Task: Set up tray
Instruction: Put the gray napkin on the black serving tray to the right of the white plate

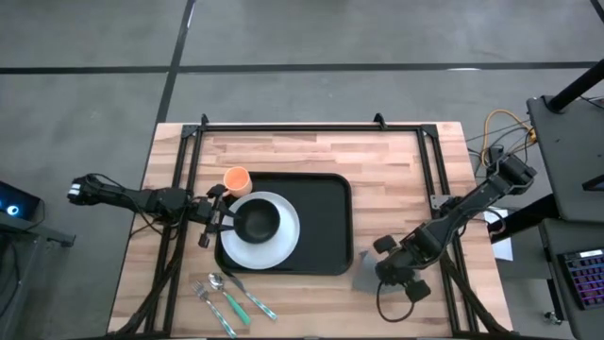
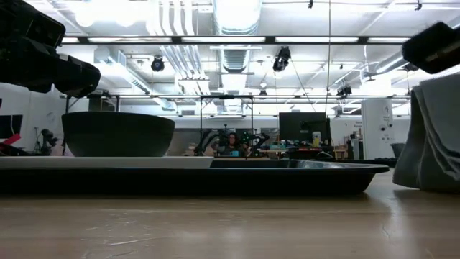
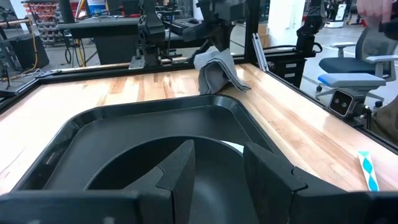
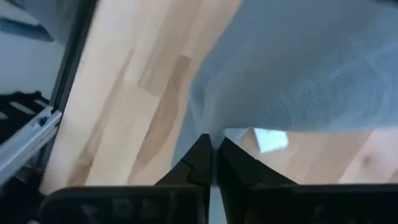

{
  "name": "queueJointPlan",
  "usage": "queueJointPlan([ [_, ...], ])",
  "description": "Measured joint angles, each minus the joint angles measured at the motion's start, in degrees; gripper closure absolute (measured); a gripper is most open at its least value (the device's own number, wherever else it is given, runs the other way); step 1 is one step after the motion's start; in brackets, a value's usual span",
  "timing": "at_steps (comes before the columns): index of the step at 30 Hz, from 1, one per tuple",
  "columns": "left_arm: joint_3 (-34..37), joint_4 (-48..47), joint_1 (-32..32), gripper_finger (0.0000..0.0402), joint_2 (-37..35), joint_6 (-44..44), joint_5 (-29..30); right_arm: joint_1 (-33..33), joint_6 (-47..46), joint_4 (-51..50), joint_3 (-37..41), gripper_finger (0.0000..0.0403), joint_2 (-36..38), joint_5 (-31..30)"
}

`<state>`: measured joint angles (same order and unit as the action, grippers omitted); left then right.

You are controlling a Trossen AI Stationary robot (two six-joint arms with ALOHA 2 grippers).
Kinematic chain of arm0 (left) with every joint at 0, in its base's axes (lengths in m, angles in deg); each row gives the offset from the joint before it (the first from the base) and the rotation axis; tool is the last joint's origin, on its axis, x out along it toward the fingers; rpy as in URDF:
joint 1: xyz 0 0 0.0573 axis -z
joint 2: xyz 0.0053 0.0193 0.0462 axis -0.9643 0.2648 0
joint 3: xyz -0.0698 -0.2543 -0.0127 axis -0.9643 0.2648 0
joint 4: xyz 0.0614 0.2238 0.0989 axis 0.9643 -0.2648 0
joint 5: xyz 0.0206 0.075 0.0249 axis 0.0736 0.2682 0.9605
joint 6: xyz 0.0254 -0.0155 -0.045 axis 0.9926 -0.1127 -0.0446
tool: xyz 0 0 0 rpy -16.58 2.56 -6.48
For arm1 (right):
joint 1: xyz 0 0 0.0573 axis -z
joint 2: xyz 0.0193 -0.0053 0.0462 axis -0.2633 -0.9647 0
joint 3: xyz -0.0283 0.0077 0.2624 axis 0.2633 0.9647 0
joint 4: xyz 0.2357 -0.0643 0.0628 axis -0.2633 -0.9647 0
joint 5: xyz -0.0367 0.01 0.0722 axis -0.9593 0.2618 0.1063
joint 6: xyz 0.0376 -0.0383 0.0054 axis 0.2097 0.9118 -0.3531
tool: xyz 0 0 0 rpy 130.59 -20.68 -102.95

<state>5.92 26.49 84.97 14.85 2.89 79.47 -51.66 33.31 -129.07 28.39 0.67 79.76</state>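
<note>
lighting is even and bright, supplied by overhead ceiling fixtures [image 2: 237, 11] visible in the low view. the low view is backlit: the tray [image 2: 187, 173] and bowl [image 2: 118, 133] render as dark silhouettes, and the near tabletop [image 2: 230, 230] is out of focus with a soft sheen. in the right wrist view the grey napkin [image 4: 298, 68] is blurred at close range. shadows in the high view are faint.

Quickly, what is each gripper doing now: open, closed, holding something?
Left gripper: open, at the black bowl rim.
Right gripper: closed on the grey napkin.
</note>
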Motion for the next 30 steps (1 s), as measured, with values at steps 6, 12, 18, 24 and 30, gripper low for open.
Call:
queueJointPlan([
  [6, 0.0, 0.0, 0.0, 0.0283, 0.0, 0.0, 0.0, 3.5, 13.1, 8.9, 0.0, 0.0394, 0.0, -1.7],
  [12, 0.0, 0.0, 0.0, 0.0283, 0.0, 0.0, 0.0, 9.1, 14.2, 11.0, 0.1, 0.0394, -0.1, -5.9],
  [18, 0.0, 0.0, 0.0, 0.0283, 0.0, 0.0, 0.0, 15.6, 11.1, 16.3, 2.2, 0.0394, -0.4, -7.5],
  [24, 0.0, 0.0, 0.0, 0.0283, 0.0, 0.0, 0.0, 21.0, 11.2, 14.0, 2.7, 0.0394, -0.6, -7.4],
  [30, 0.0, 0.0, 0.0, 0.0283, 0.0, 0.0, 0.0, 22.0, 16.7, 14.5, 1.9, 0.0394, 0.6, -6.9],
])
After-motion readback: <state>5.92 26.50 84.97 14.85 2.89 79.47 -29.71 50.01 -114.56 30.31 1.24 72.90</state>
